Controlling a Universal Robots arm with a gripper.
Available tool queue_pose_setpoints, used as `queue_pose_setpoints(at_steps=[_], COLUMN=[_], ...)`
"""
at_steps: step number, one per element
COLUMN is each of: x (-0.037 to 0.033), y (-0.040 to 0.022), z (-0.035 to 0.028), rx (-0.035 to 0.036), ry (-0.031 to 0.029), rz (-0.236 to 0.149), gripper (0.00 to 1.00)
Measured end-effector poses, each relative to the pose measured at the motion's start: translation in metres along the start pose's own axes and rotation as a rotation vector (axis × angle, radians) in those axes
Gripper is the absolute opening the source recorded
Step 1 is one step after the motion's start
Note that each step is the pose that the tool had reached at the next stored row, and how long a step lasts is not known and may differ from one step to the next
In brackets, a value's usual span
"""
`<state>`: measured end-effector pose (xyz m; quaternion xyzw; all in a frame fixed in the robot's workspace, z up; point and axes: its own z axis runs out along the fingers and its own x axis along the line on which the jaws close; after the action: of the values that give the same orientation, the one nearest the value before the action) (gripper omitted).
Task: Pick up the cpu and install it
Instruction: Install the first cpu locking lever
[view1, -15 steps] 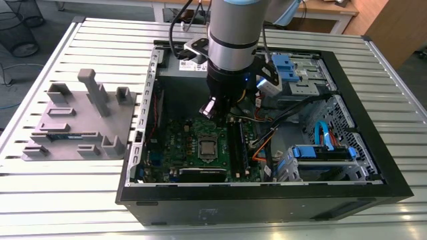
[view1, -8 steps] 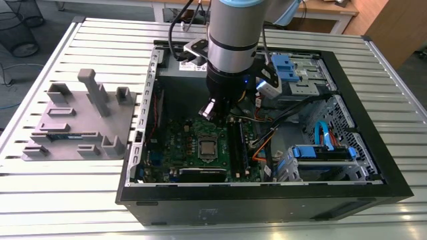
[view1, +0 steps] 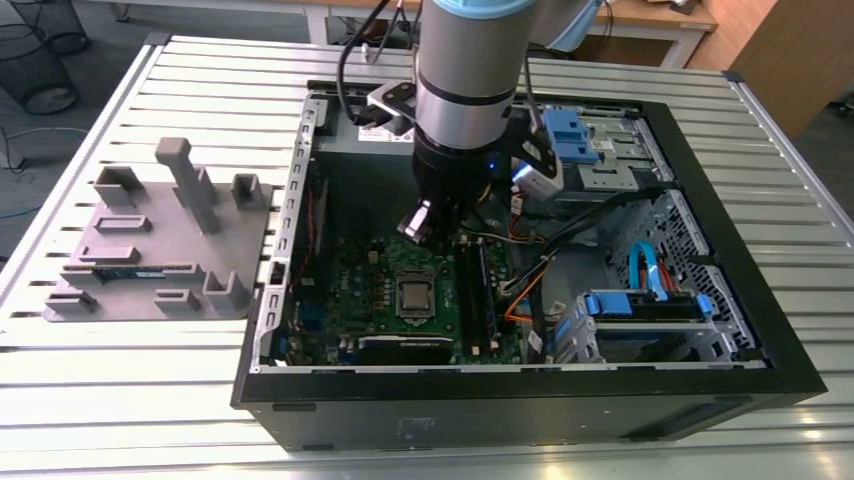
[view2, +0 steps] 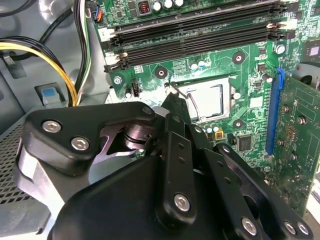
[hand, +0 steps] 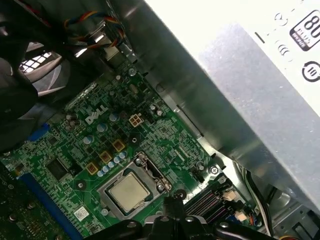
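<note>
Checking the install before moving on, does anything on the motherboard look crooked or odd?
Nothing stands out: the small square silver cpu lies flat and square inside its metal socket frame on the green motherboard.

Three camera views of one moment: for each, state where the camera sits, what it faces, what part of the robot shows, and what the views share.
Exterior view: off the arm, above, looking down into the open computer case; the arm shows.
Second wrist view: on the arm, looking past the gripper at the motherboard.
First wrist view: on the arm, facing the motherboard; the cpu lies in its socket, gripper parts at the edge.
Shared: both wrist views show the socket.
</note>
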<state>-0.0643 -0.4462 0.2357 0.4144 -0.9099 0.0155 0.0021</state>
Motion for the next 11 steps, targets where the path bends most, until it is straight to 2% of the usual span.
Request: queue_pose_setpoints(at_steps=[6,11], x=[0.0013,0.0024], y=[-0.001,-0.0013], z=[0.0037,0.0067], rx=[0.0054,0.0183], ry=[0.0063,0.0214], rz=[0.001,0.006], gripper=[0.11,0.11])
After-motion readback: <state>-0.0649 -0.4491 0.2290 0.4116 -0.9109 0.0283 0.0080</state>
